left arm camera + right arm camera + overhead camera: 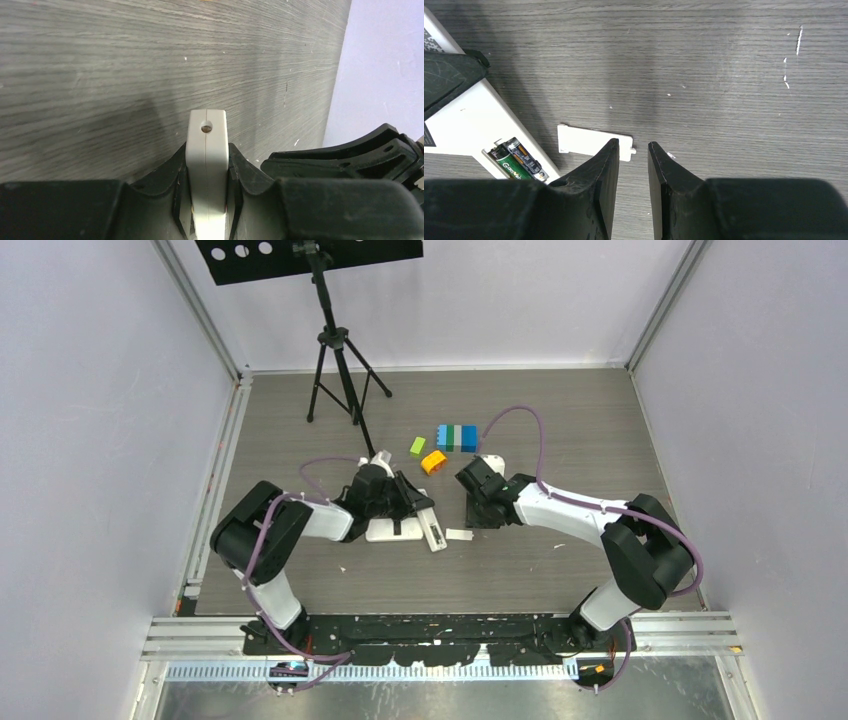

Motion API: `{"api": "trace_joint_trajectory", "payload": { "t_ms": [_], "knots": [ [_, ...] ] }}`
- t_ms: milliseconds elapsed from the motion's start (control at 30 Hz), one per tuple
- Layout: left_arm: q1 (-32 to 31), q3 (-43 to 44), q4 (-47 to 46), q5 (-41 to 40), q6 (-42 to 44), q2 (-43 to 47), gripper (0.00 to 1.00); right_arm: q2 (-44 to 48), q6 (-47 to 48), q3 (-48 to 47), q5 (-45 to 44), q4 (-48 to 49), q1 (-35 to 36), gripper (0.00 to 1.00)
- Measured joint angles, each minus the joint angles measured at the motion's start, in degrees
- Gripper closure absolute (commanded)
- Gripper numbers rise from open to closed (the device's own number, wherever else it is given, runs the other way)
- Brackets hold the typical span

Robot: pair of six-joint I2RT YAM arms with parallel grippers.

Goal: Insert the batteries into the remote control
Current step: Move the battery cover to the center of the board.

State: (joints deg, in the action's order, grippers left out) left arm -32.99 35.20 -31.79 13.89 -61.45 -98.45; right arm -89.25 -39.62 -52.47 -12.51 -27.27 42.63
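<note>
A white remote control point(474, 117) lies on the table with its back compartment open. Two slim batteries, one green and one black, sit side by side in that compartment. The loose white battery cover point(584, 141) lies on the table just right of it, also in the top view point(459, 534). My left gripper point(206, 155) is shut on the remote point(206, 145) by its two long sides, with the LED end sticking out past the fingers. In the top view the left gripper point(410, 506) sits over the remote point(432, 530). My right gripper point(632, 145) is empty with its jaws a little apart, just above the cover's right end.
A wider, flat white object with a black strip lies beside the held remote. Green point(417, 446), orange point(433, 462) and blue point(457, 437) toy blocks sit further back. A black tripod point(338, 370) stands at the back left. White walls enclose the table.
</note>
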Motion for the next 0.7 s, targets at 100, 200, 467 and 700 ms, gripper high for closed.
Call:
{"api": "trace_joint_trajectory", "payload": {
  "t_ms": [100, 200, 467, 700],
  "knots": [
    [0.0, -1.5, 2.4, -1.1, 2.0, 3.2, 0.92, 0.0, 0.0, 0.0, 1.0, 0.2, 0.0, 0.65],
    [0.0, -2.5, 5.0, -2.5, 4.0, 6.2, 0.88, -0.1, 0.0, -0.1, 1.7, 0.3, 0.1, 0.57],
    [0.0, -2.9, 5.5, -2.6, 5.2, 6.8, 0.75, -3.9, 0.4, -4.1, 1.2, -0.3, 3.4, 0.49],
    [0.0, -1.2, 3.9, -1.2, 3.8, 3.0, 0.94, -7.1, -0.5, -6.6, 1.6, -0.7, 5.2, 0.54]
  ]
}}
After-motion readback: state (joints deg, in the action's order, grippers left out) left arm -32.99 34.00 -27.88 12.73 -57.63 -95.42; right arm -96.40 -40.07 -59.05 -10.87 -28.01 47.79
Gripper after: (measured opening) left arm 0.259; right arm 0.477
